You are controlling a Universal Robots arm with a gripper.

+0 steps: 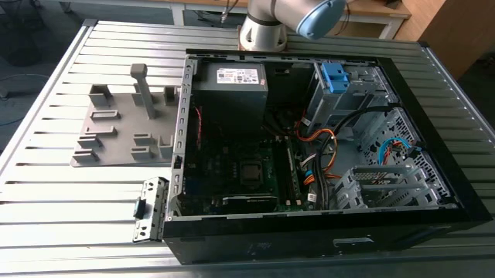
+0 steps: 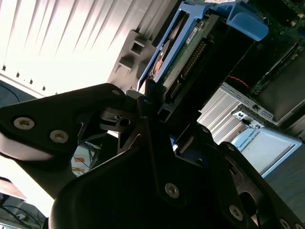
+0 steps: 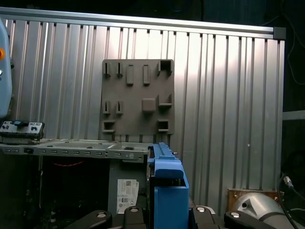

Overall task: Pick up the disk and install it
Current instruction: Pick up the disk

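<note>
Closest in, the pincer (image 2: 155, 102) is clamped on the disk (image 2: 188, 50). The second wrist view shows the disk's connector edge, and in the first wrist view its blue bracket stands up between the fingers. The disk hangs in the air above the open computer case (image 1: 270, 246), with the grey power-supply box (image 1: 232, 92) below it. Beyond the case, a grey holder plate (image 1: 116, 136) lies flat on the ribbed metal tabletop (image 1: 62, 202).
</note>
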